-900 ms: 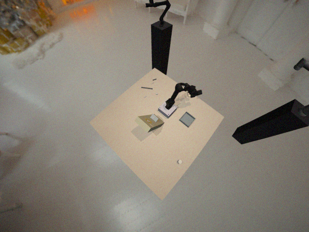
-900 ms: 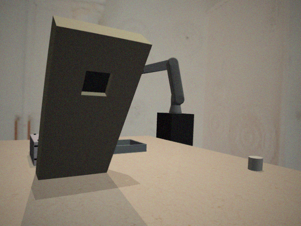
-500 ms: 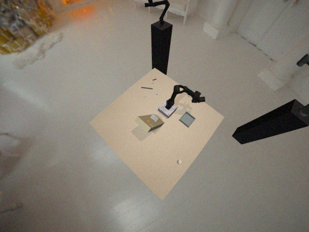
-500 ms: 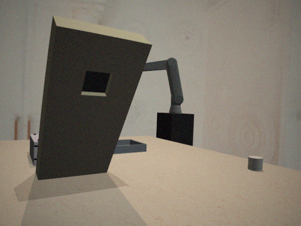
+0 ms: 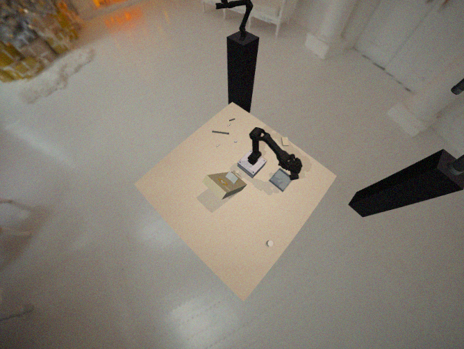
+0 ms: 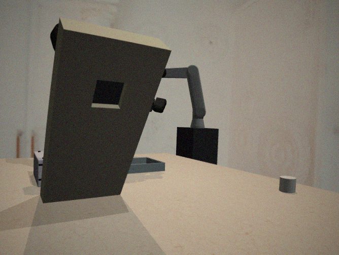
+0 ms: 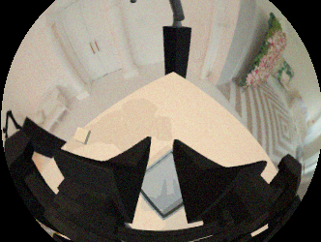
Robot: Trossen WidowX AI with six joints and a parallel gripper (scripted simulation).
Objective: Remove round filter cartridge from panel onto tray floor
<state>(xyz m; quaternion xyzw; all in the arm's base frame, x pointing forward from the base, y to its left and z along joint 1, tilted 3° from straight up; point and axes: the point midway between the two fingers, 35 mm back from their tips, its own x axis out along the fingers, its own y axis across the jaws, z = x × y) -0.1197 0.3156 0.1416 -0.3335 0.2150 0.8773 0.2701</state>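
Note:
The tan service panel [image 5: 215, 177] [image 6: 90, 150] leans; the exterior view shows its back with a dark square opening. On its face is a small orange-and-grey detail [image 5: 223, 182], possibly the cartridge; slots are too small to tell. The shallow blue-grey tray [image 5: 278, 180] [image 6: 149, 167] [image 7: 156, 183] has no visible object in it, only shadows. My gripper [image 5: 294, 176] [image 7: 161, 141] is partly open, with nothing between its fingers. It is above the tray's right side in the top view. The panel hides most of the arm in the exterior view.
The arm stands on a pale base box [image 5: 245, 165] between panel and tray. A light square plate [image 5: 231, 177] is on the panel's face. A white cylinder [image 5: 269, 243] [image 6: 287, 184] stands apart near the table edge. A small pale block [image 5: 285, 141] [image 7: 82, 135] and dark bars [image 5: 220, 132] lie farther back.

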